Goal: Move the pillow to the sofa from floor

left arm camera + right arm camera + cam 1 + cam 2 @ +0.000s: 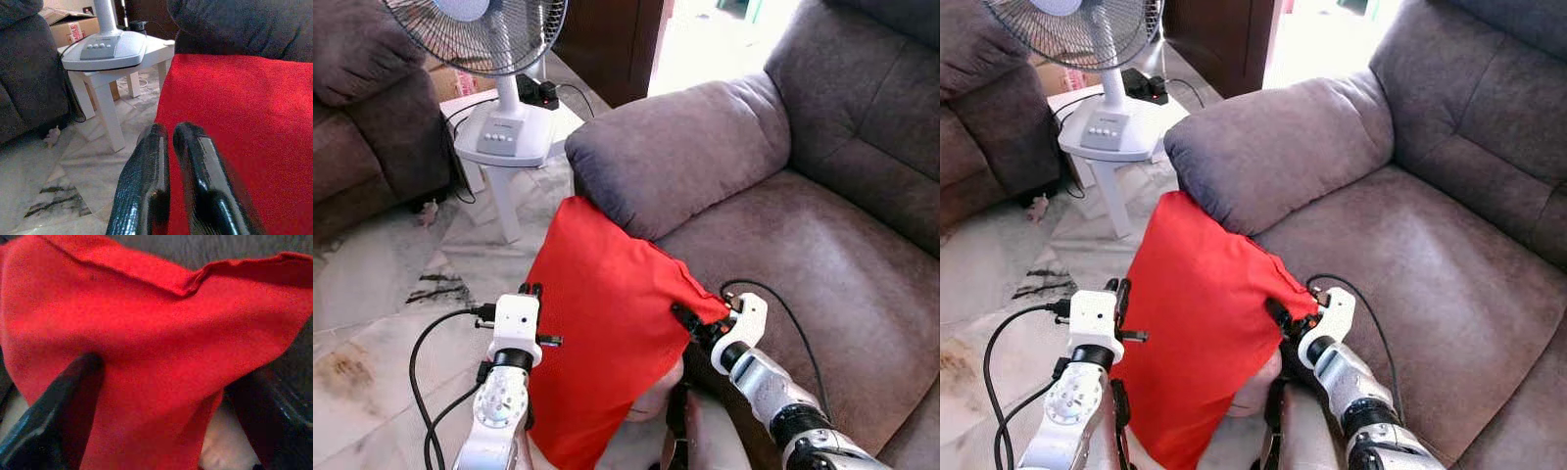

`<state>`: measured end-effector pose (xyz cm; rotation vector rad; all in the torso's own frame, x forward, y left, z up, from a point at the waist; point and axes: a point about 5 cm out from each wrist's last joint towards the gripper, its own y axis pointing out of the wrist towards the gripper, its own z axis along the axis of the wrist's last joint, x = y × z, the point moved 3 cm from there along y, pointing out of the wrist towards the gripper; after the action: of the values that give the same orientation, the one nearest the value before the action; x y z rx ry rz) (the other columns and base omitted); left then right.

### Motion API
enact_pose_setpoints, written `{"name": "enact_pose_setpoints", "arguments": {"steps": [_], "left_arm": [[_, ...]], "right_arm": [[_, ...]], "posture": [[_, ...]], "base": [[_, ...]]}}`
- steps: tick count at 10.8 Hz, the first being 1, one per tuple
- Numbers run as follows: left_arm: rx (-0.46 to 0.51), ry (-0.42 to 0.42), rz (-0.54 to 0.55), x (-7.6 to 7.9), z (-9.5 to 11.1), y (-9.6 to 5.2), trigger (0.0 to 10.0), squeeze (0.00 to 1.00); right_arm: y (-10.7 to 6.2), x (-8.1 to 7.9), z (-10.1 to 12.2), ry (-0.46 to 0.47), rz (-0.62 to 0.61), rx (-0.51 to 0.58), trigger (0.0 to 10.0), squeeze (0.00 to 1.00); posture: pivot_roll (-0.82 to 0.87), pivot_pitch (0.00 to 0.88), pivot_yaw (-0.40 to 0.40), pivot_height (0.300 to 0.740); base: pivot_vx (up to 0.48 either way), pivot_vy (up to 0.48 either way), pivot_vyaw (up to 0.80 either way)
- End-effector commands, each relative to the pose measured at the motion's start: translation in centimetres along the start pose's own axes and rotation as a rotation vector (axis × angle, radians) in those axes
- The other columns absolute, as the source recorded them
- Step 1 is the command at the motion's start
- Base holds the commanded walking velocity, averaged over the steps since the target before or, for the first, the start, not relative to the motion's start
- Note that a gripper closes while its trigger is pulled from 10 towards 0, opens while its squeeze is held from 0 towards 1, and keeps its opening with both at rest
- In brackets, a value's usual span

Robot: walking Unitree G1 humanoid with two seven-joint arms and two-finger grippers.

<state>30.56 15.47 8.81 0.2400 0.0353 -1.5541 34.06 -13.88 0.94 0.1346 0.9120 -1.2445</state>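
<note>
Red pillow (607,323) hangs lifted off the floor against the sofa (803,255) armrest, the left gripper (168,142) pressing its left edge with jaws nearly closed and empty. The right gripper (161,396) has jaws spread wide around the pillow's right corner, so the carry is under way. Next, I judge, both arms must raise it over the seat.

Pillow (607,343): lower end cut off by frame bottom in eye views, so floor contact can't be told; top corner in front of sofa (783,225) armrest. Right gripper (690,323): fingertips buried in red fabric, grip pt hidden. Fan (480,34): head cropped at top edge; wrist views blurred up close.
</note>
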Motion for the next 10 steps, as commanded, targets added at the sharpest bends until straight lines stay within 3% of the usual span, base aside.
{"name": "enact_pose_setpoints", "arguments": {"steps": [1,10], "left_arm": [[-0.007,0.001,-0.02,0.4,0.0,-0.2,10.0,0.0],[-0.014,0.014,-0.046,-0.4,-0.1,0.1,10.0,0.0]], "right_arm": [[-0.1,0.2,0.6,0.007,-0.004,0.026,0.0,0.0],[0.3,-1.1,-0.9,0.003,0.075,0.036,0.0,0.0]], "posture": [[0.14,0.162,-0.132,0.537],[0.11,0.105,-0.066,0.537]], "base": [[0.0,0.0,0.0],[0.0,0.0,0.0]]}}
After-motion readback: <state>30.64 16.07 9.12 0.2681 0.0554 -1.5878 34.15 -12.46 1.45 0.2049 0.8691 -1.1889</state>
